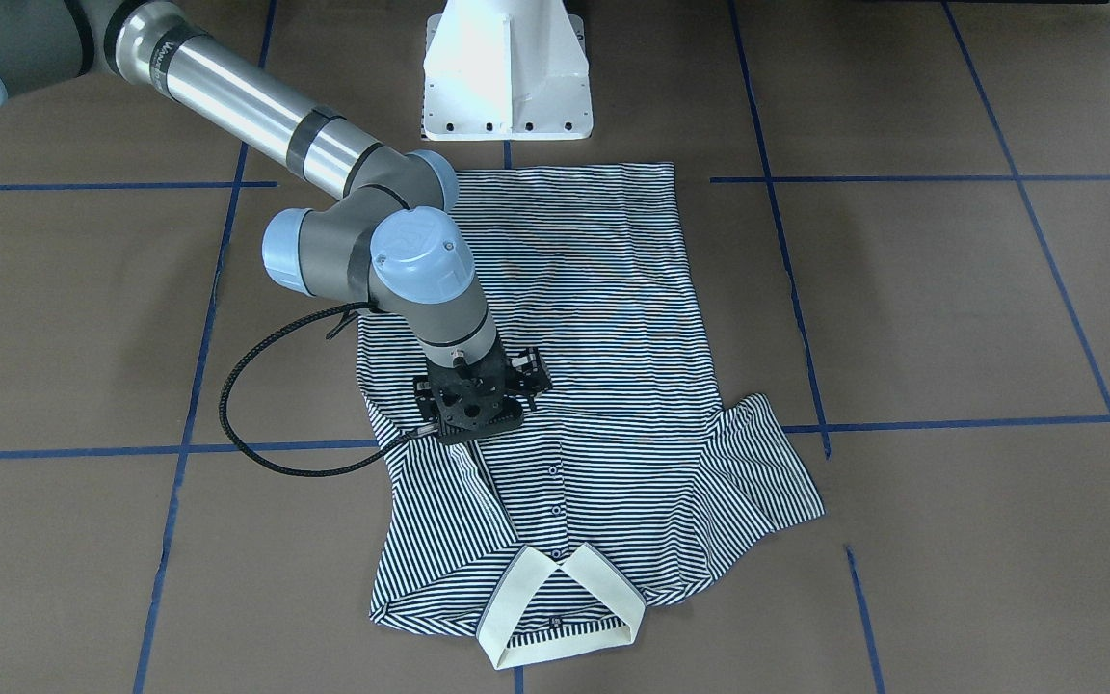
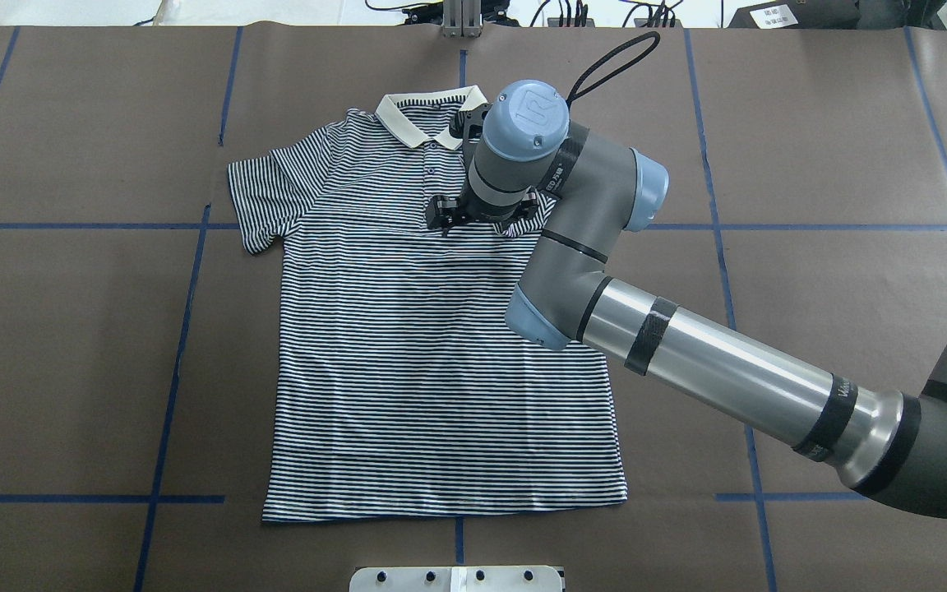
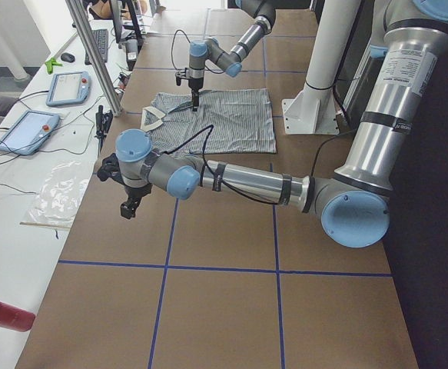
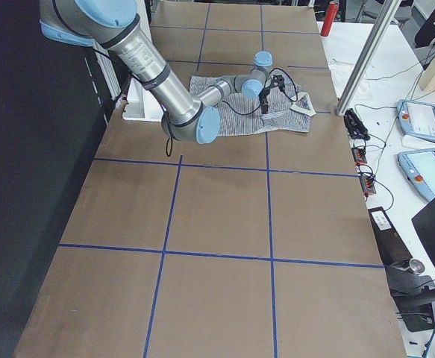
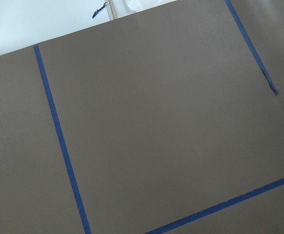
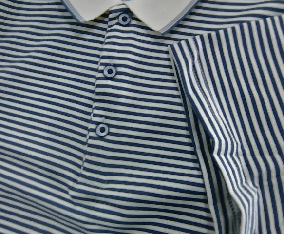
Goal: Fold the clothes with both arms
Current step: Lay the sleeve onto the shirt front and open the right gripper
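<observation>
The striped polo shirt (image 1: 603,318) (image 2: 408,370) lies flat, front up, cream collar (image 1: 555,617) away from the robot. One sleeve (image 1: 439,501) (image 6: 249,122) is folded in over the chest; the other sleeve (image 2: 264,197) lies spread out. My right gripper (image 1: 473,427) points straight down at the folded sleeve's end beside the button placket (image 6: 105,73). It is open. My left gripper (image 3: 127,209) hangs over bare table well left of the shirt; its state cannot be judged.
The white pedestal base (image 1: 507,77) stands just behind the shirt's hem. A black cable loop (image 1: 237,424) hangs from the right wrist beside the shirt. Blue tape lines (image 5: 59,136) grid the brown table. Tablets (image 3: 28,131) and a red can (image 3: 4,314) lie on the side bench.
</observation>
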`<state>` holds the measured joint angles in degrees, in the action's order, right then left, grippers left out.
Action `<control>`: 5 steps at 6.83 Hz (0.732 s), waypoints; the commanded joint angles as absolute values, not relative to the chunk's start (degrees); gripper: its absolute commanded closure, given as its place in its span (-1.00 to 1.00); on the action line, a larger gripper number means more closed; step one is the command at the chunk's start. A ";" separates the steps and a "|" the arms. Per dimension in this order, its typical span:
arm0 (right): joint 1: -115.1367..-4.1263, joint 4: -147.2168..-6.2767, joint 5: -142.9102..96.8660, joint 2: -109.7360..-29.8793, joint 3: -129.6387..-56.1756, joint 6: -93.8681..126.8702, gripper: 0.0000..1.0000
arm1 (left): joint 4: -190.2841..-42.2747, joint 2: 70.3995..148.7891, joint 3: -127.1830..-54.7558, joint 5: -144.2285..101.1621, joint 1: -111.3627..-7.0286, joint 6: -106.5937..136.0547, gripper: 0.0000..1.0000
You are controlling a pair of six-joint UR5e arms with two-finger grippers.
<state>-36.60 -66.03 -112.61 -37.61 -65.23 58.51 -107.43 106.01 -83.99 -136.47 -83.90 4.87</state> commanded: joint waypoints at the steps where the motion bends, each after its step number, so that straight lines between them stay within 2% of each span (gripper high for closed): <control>1: -37.52 -70.54 -115.66 -37.35 -69.06 59.24 -1.00 | -111.15 106.52 -84.81 -136.41 -78.88 17.66 -1.00; 3: -42.78 -82.20 -119.08 -39.88 -76.34 59.15 -1.00 | -120.12 107.83 -84.64 -128.47 -70.45 36.39 -1.00; 5: -48.75 -95.22 -119.01 -48.29 -87.91 48.78 -1.00 | -122.33 111.69 -84.20 -118.62 -59.90 51.24 -1.00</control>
